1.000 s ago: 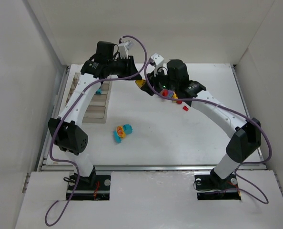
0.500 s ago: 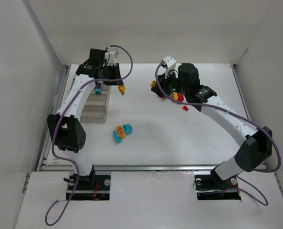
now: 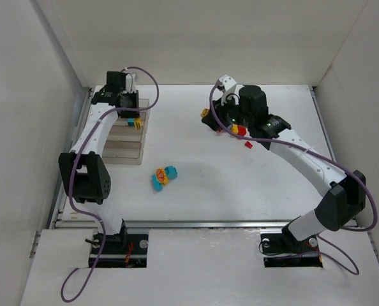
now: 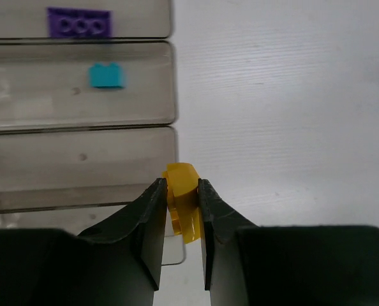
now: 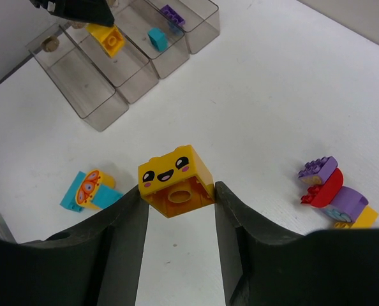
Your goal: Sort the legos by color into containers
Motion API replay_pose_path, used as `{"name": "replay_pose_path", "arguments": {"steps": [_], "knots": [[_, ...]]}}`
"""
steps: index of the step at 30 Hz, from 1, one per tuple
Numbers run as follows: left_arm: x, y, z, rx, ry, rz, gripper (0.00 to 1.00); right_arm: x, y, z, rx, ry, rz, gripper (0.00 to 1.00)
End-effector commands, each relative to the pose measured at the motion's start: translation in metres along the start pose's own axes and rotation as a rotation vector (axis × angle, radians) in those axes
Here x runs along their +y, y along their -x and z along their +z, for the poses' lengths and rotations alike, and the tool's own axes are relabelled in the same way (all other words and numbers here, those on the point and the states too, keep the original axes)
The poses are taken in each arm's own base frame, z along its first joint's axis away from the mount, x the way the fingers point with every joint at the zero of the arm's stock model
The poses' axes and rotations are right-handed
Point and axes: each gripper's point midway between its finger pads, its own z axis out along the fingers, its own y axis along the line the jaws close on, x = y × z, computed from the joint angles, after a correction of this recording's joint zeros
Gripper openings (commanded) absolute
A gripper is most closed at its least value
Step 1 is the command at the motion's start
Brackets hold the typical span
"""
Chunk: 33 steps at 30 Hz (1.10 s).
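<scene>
Fingers [image 4: 152, 213] of the left gripper [image 4: 180, 186] clamp a small yellow plastic brick [image 4: 185, 220], just at the end wall of the smoky clear four-compartment tray [image 4: 174, 89]. Right gripper [image 5: 177, 191] pinches a yellow smiling-face brick [image 5: 175, 175].

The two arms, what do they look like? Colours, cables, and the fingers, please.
Both the left arm and the right arm have white links joined by bulky black joint housings. A purple cable loops loosely along each one. The fingers are matte black with flat inner faces, and they narrow toward the tips in both wrist views.
</scene>
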Motion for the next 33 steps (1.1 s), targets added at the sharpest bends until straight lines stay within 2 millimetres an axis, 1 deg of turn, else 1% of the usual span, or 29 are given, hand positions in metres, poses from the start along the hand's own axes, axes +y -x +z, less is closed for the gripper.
{"name": "replay_pose_path", "arguments": {"steps": [1, 3, 4, 5, 6, 7, 8, 9, 10, 11, 12, 15, 17, 18, 20, 24, 25, 26, 27, 28, 30, 31, 32, 33], "knots": [[0.042, 0.011, -0.022, -0.08, 0.14, -0.001, 0.0, 0.005, 0.011, 0.003, -0.039, 0.022, 0.004, 0.0], [0.057, 0.003, -0.022, -0.071, 0.163, -0.026, 0.0, 0.005, 0.011, 0.003, -0.039, 0.022, 0.004, 0.0], [0.063, 0.004, -0.018, -0.084, 0.169, -0.021, 0.0, 0.005, 0.011, 0.003, -0.039, 0.022, 0.004, 0.0], [0.07, -0.007, -0.014, -0.067, 0.187, -0.019, 0.0, 0.005, 0.011, 0.003, -0.039, 0.022, 0.004, 0.0], [0.079, -0.011, -0.011, -0.067, 0.208, -0.031, 0.0, 0.005, 0.011, 0.003, -0.039, 0.022, 0.004, 0.0], [0.085, -0.007, -0.008, -0.092, 0.215, -0.02, 0.0, 0.004, 0.007, 0.006, -0.031, 0.021, 0.006, 0.0], [0.086, -0.015, -0.002, -0.079, 0.215, -0.011, 0.0, 0.006, 0.007, 0.006, -0.03, 0.03, 0.006, 0.0], [0.092, -0.017, -0.001, -0.081, 0.224, -0.01, 0.0, 0.006, 0.007, 0.006, -0.03, 0.03, 0.006, 0.0], [0.099, -0.02, 0.003, -0.075, 0.239, -0.018, 0.0, 0.006, 0.012, 0.005, -0.039, 0.031, 0.004, 0.0], [0.099, -0.017, 0.003, -0.087, 0.24, -0.017, 0.0, 0.008, 0.012, 0.005, -0.038, 0.041, 0.003, 0.0], [0.104, -0.017, 0.006, -0.088, 0.246, -0.023, 0.0, 0.008, 0.012, 0.005, -0.038, 0.041, 0.003, 0.0], [0.102, -0.019, 0.014, -0.079, 0.228, -0.023, 0.0, 0.008, 0.012, 0.005, -0.038, 0.041, 0.003, 0.0], [0.106, -0.017, 0.014, -0.089, 0.234, -0.029, 0.0, 0.01, 0.011, 0.005, -0.038, 0.051, 0.003, 0.0], [0.106, -0.015, 0.014, -0.098, 0.234, -0.028, 0.0, 0.009, 0.007, 0.005, -0.029, 0.05, 0.006, 0.0], [0.105, -0.017, 0.017, -0.089, 0.223, -0.029, 0.0, 0.01, 0.007, 0.005, -0.029, 0.05, 0.015, 0.0], [0.102, -0.012, 0.019, -0.109, 0.205, -0.035, 0.0, 0.011, 0.007, 0.005, -0.028, 0.059, 0.015, 0.0], [0.103, -0.012, 0.022, -0.109, 0.205, -0.035, 0.0, 0.016, 0.007, 0.006, -0.026, 0.068, 0.021, 0.0], [0.103, -0.012, 0.022, -0.109, 0.205, -0.035, 0.0, 0.016, 0.007, 0.006, -0.026, 0.068, 0.021, 0.0], [0.106, -0.022, 0.031, -0.071, 0.215, -0.04, 0.0, 0.016, 0.007, 0.006, -0.026, 0.068, 0.021, 0.0], [0.107, -0.027, 0.034, -0.053, 0.214, -0.042, 0.0, 0.016, 0.007, 0.006, -0.026, 0.068, 0.021, 0.0], [0.11, -0.033, 0.041, -0.03, 0.223, -0.035, 0.0, 0.016, 0.007, 0.006, -0.026, 0.068, 0.021, 0.0], [0.11, -0.035, 0.041, -0.021, 0.223, -0.036, 0.0, 0.016, 0.007, 0.006, -0.026, 0.068, 0.021, 0.0], [0.11, -0.04, 0.043, -0.002, 0.222, -0.038, 0.03, 0.016, 0.007, 0.006, -0.026, 0.068, 0.021, 0.0], [0.108, -0.04, 0.044, -0.003, 0.21, -0.038, 0.09, 0.016, 0.007, 0.006, -0.026, 0.068, 0.021, 0.0]]}}
